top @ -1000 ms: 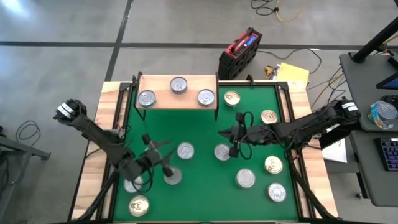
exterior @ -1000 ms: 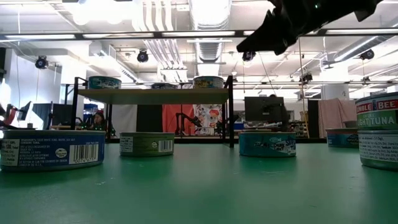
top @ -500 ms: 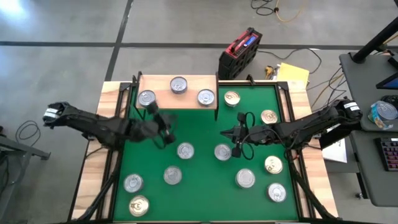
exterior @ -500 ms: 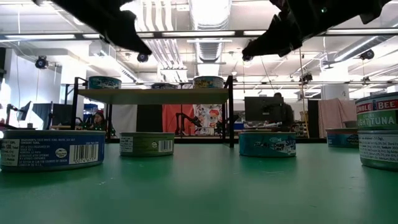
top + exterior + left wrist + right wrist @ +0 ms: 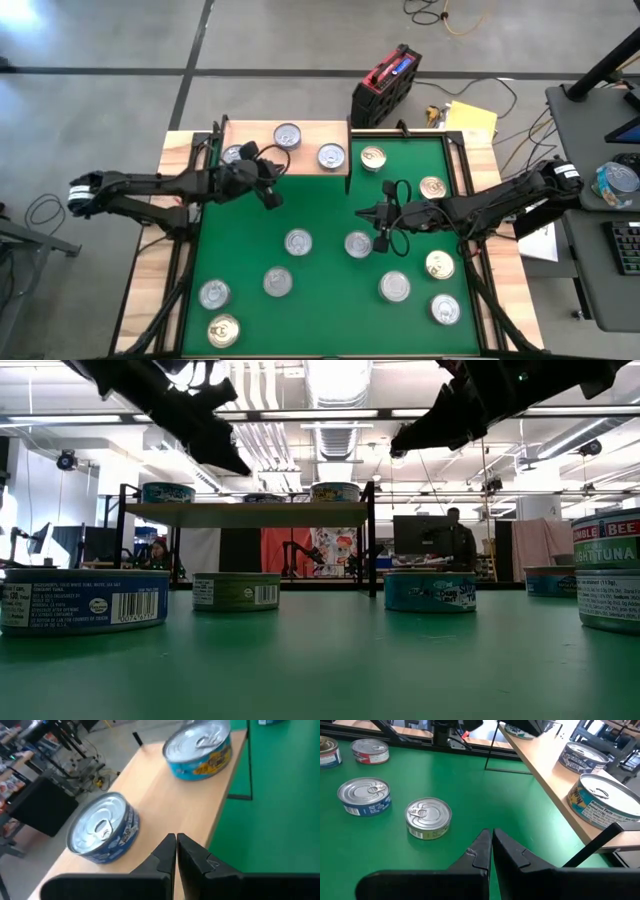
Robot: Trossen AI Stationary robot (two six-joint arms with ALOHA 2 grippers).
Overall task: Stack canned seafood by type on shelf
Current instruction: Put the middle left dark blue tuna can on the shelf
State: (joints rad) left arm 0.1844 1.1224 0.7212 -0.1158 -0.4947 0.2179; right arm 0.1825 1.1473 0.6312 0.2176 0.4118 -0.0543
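The shelf [image 5: 285,148], a light-wood board on black legs, stands at the mat's far left with three tins on it, among them a dark blue one [image 5: 102,827] and a teal one [image 5: 200,742]. Several more tins of canned seafood lie flat on the green mat [image 5: 320,200], silver-topped [image 5: 297,241] and gold-topped [image 5: 439,264]. My left gripper [image 5: 272,192] hangs shut and empty above the shelf's front edge [image 5: 176,840]. My right gripper [image 5: 372,214] hangs shut and empty over the mat's middle [image 5: 491,837].
A red and black case [image 5: 385,88] and yellow papers [image 5: 470,120] lie beyond the mat's far edge. A desk with a keyboard [image 5: 620,240] stands at the right. Between the shelf and the nearest tins [image 5: 358,244] there is bare green mat.
My left gripper has swung from over the tins at the mat's near left toward the far edge, up to the shelf's front, turning as it went. Its fingers, spread a second ago, have shut on nothing. The tins have stayed where they were.
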